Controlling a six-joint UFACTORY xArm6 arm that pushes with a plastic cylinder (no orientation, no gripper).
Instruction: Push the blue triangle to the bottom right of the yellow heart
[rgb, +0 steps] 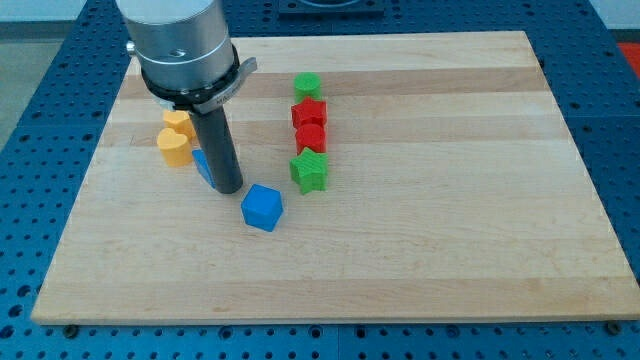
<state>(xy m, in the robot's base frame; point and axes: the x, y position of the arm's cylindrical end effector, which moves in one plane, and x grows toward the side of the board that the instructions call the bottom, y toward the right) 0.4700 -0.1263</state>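
Observation:
The yellow heart (173, 147) lies at the board's left, with another yellow block (179, 122) just above it, partly under the arm. The blue triangle (202, 164) shows only as a sliver, mostly hidden behind my rod, to the lower right of the yellow heart. My tip (228, 188) rests on the board touching the triangle's right side. A blue cube (263, 207) lies to the lower right of the tip.
A column of blocks stands right of the rod: a green block (307, 86) on top, a red star (309, 112), a red block (311, 137), then a green star (310, 171). The wooden board (450, 200) sits on a blue perforated table.

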